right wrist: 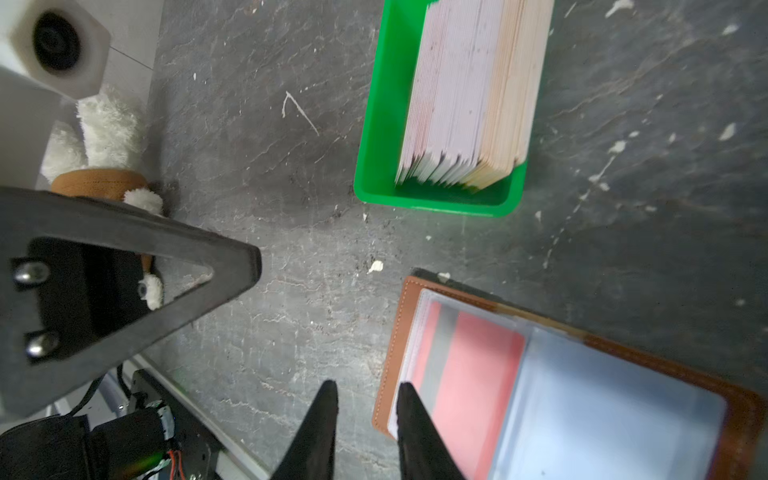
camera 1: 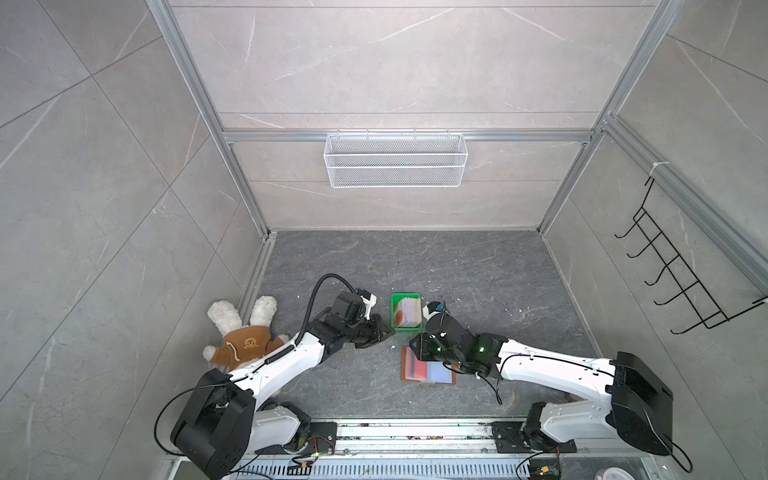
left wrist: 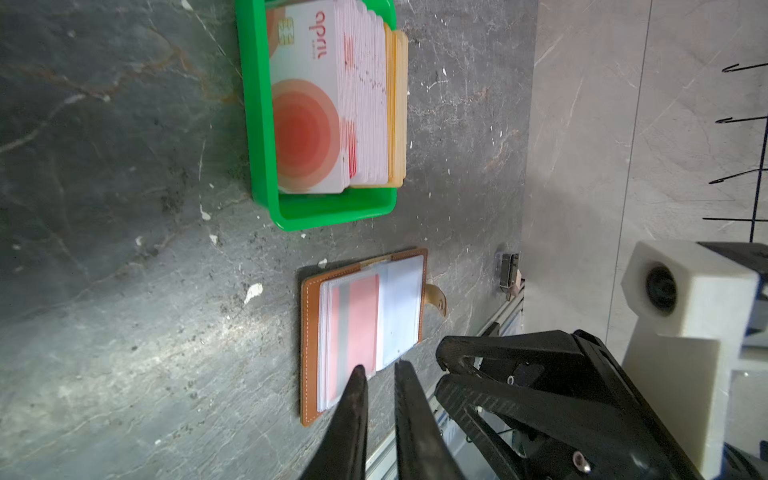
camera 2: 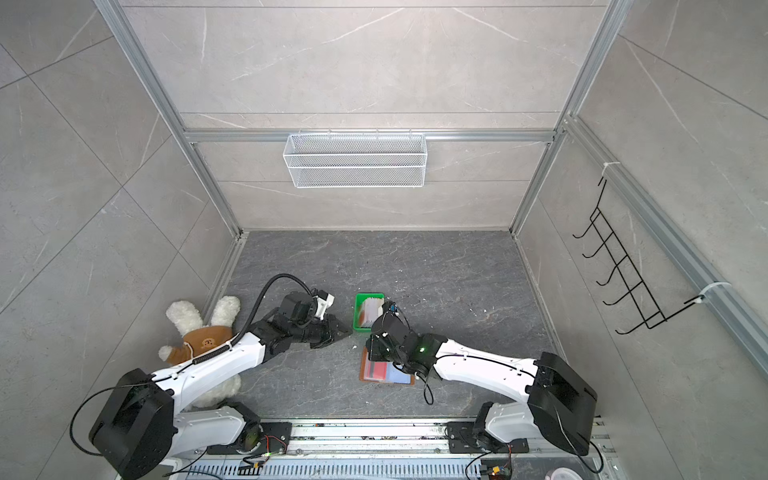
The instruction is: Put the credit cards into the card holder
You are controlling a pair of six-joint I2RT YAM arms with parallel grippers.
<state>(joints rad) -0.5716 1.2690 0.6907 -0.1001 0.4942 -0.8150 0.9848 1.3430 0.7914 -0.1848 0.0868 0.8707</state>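
Jaws slightly parted and empty, my left gripper (left wrist: pixel 381 371) and right gripper (right wrist: pixel 368 387) hover near the card holder (left wrist: pixel 311 349). It lies open on the table with one red striped card (left wrist: pixel 361 324) already sleeved. The credit cards (left wrist: pixel 307 137) stand stacked in the green tray (left wrist: pixel 332 216), at twelve o'clock from the holder in both top views. Next, I judge, comes pinching a single card free.

Plush toy (camera 1: pixel 247 343), perhaps a rabbit, lies left of green tray (camera 1: pixel 405 328).
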